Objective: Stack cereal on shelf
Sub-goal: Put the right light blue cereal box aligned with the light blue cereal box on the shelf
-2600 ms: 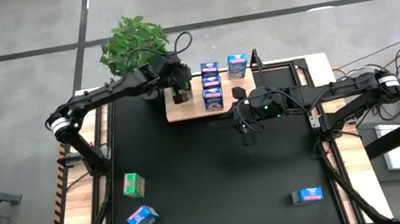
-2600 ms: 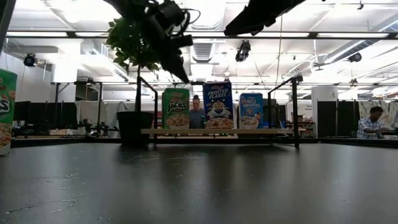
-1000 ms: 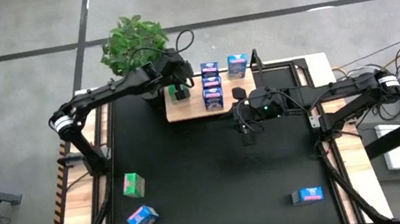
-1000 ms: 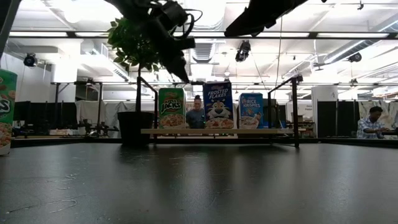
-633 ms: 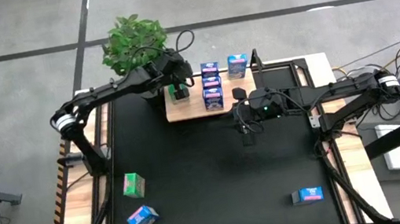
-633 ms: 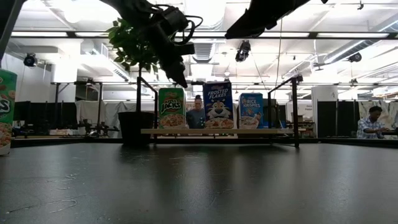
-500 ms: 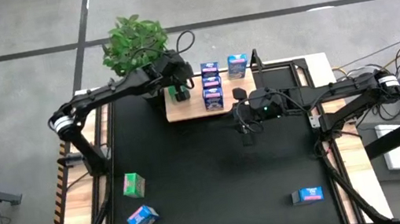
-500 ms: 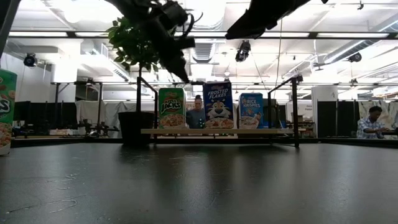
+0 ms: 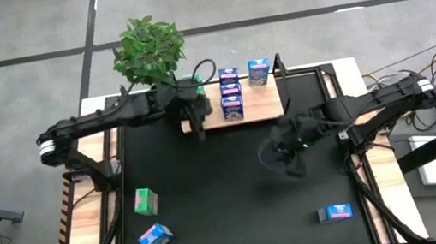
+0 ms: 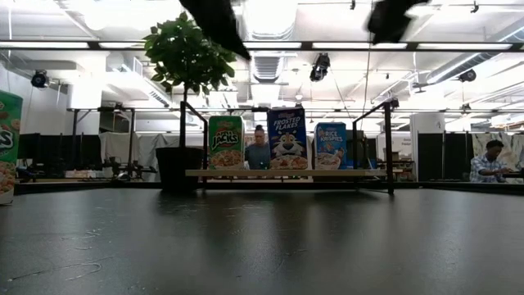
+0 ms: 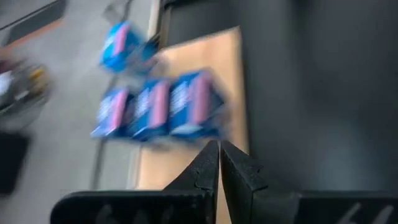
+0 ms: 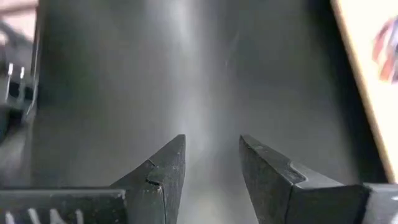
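Black mat (image 9: 229,198) under both my arms. My left gripper (image 9: 199,130), fingers pressed together and empty, hangs at the near edge of the wooden shelf (image 9: 264,108); blue cereal boxes (image 9: 230,94) stand just beyond it. My right gripper (image 9: 292,156), fingers parted and empty, hovers over bare mat. Loose boxes, well in front of both grippers: green (image 9: 145,202), blue (image 9: 155,236), blue (image 9: 335,213).

Bright overhead ceiling lights, glare in low view; both wrist views motion-blurred; soft shadows.
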Robot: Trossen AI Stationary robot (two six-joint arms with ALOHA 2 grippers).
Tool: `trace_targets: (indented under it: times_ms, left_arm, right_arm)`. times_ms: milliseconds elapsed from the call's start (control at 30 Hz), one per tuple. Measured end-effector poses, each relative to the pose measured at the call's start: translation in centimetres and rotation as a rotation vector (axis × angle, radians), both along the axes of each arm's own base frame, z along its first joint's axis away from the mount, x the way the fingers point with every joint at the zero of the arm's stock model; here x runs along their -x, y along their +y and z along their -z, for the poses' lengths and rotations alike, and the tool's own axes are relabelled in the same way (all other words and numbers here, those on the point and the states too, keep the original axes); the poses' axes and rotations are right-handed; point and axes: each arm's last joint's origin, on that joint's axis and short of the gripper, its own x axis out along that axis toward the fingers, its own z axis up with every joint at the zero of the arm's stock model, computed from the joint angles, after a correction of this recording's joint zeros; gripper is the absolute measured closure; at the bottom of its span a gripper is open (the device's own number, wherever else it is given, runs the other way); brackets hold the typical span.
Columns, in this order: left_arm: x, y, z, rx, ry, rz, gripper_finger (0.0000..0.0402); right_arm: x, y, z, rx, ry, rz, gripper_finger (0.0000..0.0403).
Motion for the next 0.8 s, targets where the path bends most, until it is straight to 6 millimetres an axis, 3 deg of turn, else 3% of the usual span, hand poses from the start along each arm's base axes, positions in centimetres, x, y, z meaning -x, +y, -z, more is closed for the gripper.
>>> trace_targets:
  times_ms: [167,433,667,800]
  left_arm:
    - [1.0,-3.9,-1.6,0.137,-0.089,0.188,0.0401]
    - [1.2,-8.3,-2.4,0.176,-0.168,0.308,0.0401]
    - [0.7,-9.6,-2.1,0.183,-0.233,0.346,0.0401]
    - [0.4,-9.6,-2.4,0.193,-0.287,0.340,0.0401]
  right_arm:
    - [2.5,3.5,-0.1,-0.092,0.196,0.050,0.0264]
    - [6.8,10.7,1.8,-0.154,0.309,0.056,0.0264]
    - [10.1,15.0,2.6,-0.281,0.274,0.143,0.0268]
    - [10.9,16.5,3.6,-0.209,0.263,0.045,0.0284]
